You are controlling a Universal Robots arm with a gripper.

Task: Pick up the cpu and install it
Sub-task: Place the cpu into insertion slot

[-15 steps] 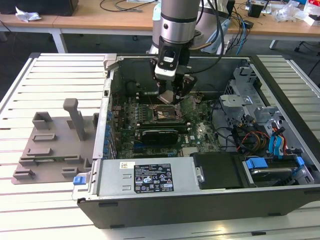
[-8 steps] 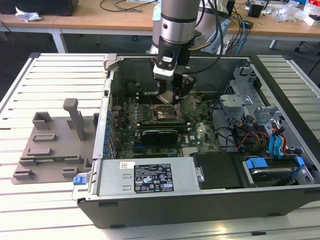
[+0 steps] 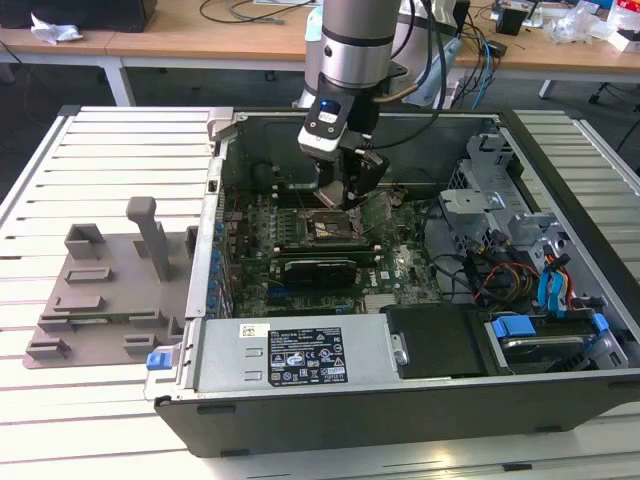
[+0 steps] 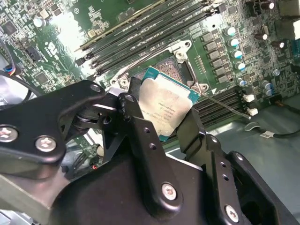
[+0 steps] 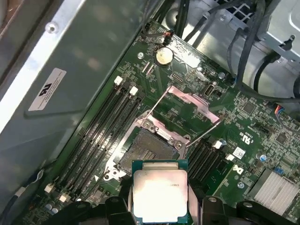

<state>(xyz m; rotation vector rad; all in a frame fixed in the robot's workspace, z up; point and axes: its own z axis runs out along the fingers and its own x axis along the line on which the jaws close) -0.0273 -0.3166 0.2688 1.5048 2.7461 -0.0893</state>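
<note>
**Chip pinched in the hand, just above the open socket**

Your hand [image 3: 345, 192] is down inside the open computer case [image 3: 400, 415], close over the motherboard [image 5: 136, 75]. In the second wrist view its two black fingers [image 4: 140, 129] are pressed in on the cpu [image 4: 165, 105], pinching it by two opposite edges with the metal top plate facing the camera. The chip is clear of the board. In both wrist views it hangs just above the socket [image 5: 145, 152], overlapping its near edge and not seated. You cannot tell from these views whether it sits level. The socket's metal cover [image 5: 187, 104] stands open, so the contact bed is bare. Memory slots [image 5: 101, 124] run along both sides of it.

Treat the chip as light and stiff. Its plate looks smooth and its edges thin, so a weak pinch would likely let it slide. The two opposite edges, mid-side, are the right place to hold it, never the underside. The contacts there and in the socket are probably the fragile parts.

The grey tray [image 3: 100, 290] lies on the slatted surface [image 3: 110, 150], well apart on the exterior view's left.
</note>
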